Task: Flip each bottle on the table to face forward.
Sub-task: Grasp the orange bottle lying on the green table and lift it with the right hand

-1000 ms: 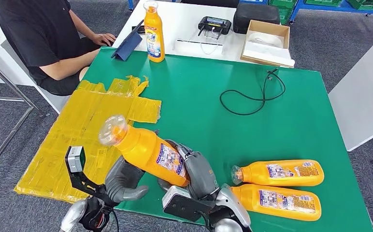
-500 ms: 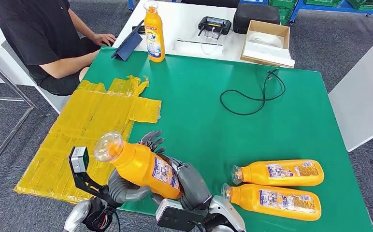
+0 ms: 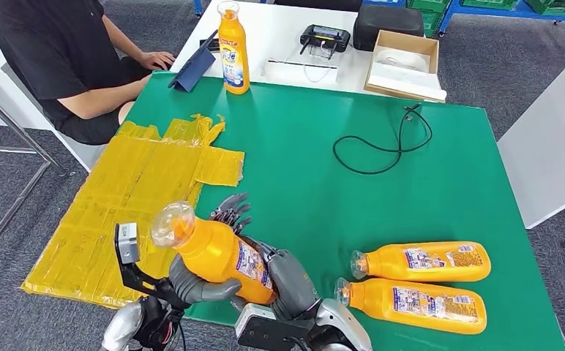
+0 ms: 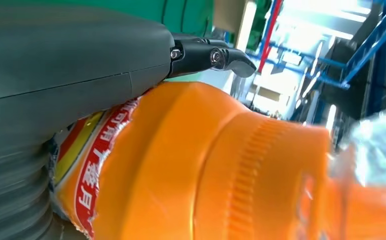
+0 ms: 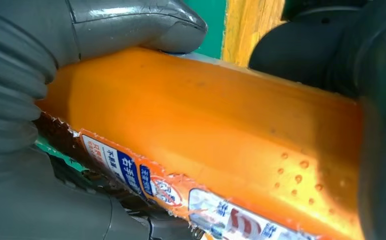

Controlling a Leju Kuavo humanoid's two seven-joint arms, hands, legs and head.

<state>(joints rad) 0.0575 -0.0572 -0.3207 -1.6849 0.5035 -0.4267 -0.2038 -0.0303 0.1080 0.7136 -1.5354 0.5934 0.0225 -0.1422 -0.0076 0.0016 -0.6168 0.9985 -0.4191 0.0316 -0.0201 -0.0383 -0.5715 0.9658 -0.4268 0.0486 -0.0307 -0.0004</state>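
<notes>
An orange bottle [image 3: 217, 252] with a clear cap [image 3: 171, 223] hangs tilted over the near left part of the green table [image 3: 323, 197], its back label towards me. My left hand [image 3: 200, 287] cradles its upper body, thumb in front and fingers [image 3: 230, 210] behind. My right hand [image 3: 288, 279] holds its lower end. The left wrist view shows the bottle [image 4: 206, 165] under my left hand [image 4: 71, 65]. The right wrist view shows the bottle [image 5: 206, 135] inside my right hand [image 5: 131, 25]. Two more orange bottles [image 3: 422, 262] [image 3: 415, 306] lie on their sides at the near right. A fourth bottle [image 3: 233, 51] stands upright at the far edge.
A crinkled yellow sheet [image 3: 133, 197] covers the table's left side. A black cable [image 3: 382, 146] loops at the far right. A person [image 3: 60, 51] sits at the far left. On the white table beyond are a tablet [image 3: 195, 69], a black device [image 3: 325, 36] and a cardboard box [image 3: 404, 62].
The held bottle has come lower and stands more upright. My left hand has stayed in much the same place, still nearly open; my right hand keeps hold of the lower end.
</notes>
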